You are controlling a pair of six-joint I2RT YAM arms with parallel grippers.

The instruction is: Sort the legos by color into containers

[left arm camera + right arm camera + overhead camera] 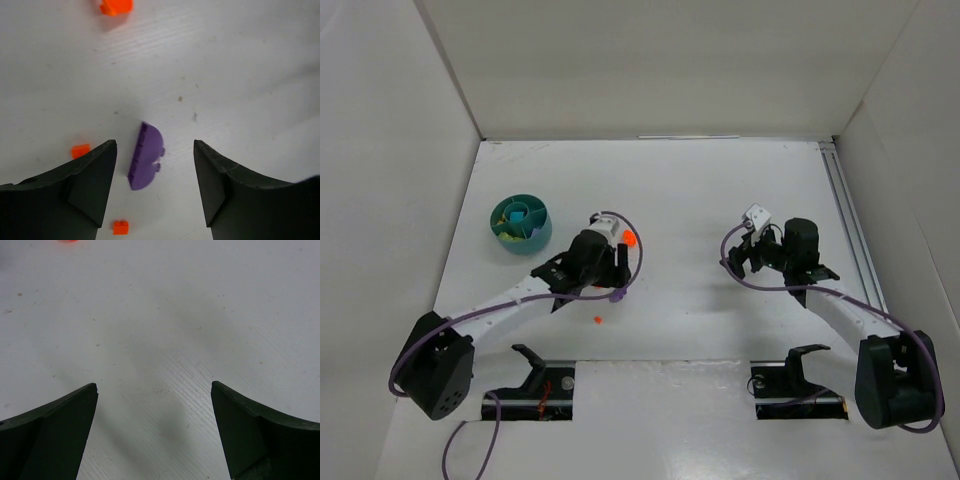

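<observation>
The teal tub (520, 223) stands at the left of the table, with cyan and lime bits in its wedges. My left gripper (610, 270) is open, low over the table right of the tub. In the left wrist view a purple half-round lego (146, 159) lies between its fingers (92, 175), nearer the left one, with nothing touching it. Orange legos lie around: a larger one ahead (116, 6), also in the top view (629, 239), and two tiny ones by the left finger (80, 150) (120, 227). My right gripper (745, 258) is open and empty over bare table (154, 385).
A tiny orange lego (598, 320) lies near the front of the table. A purple cable (638, 262) loops beside the left wrist. White walls enclose the table on three sides. Two black stands (532, 362) (800, 358) sit at the near edge.
</observation>
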